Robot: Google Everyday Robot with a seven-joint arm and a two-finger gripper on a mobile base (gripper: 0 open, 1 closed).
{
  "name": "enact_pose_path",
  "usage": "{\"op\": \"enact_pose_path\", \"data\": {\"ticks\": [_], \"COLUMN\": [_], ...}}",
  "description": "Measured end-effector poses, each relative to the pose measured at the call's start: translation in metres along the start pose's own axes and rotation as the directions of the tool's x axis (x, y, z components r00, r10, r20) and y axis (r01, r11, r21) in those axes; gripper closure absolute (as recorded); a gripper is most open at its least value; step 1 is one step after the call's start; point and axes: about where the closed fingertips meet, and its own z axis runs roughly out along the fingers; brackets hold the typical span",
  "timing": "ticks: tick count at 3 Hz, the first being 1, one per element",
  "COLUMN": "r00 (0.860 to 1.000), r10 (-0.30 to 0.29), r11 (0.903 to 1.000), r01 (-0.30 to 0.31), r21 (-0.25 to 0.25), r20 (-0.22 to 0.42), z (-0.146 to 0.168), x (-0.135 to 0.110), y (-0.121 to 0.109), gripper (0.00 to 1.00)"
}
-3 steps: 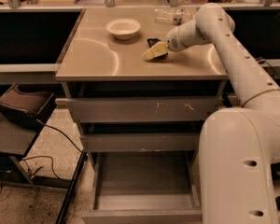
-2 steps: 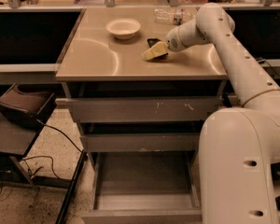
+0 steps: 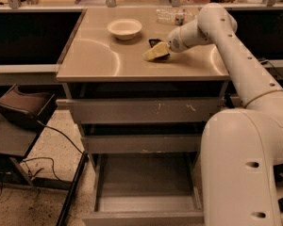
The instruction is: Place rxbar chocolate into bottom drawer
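Grey metal table carries the claw right of centre, low over the top, with the dark rxbar chocolate showing just behind it; whether the claw is clenched cannot be told. A white bowl stands apart to the back left and a clear plastic bottle lies near the rear edge. Broad tabletop runs from the claw to the front edge. Below, the bottom drawer stands pulled out

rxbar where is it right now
The rxbar lies on the tabletop, upper middle of the camera view, just right of the bowl, near the bottle; the gripper is at its near side.
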Motion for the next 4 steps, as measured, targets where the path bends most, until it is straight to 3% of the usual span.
{"op": "enact_pose_path", "data": {"ticks": [4], "r00": [1.000], "r10": [-0.019], "r11": [0.9996], "r01": [0.019], "r21": [-0.021], "r20": [-0.004], "z": [-0.005], "x": [-0.019], "y": [0.003], "gripper": [1.00]}}
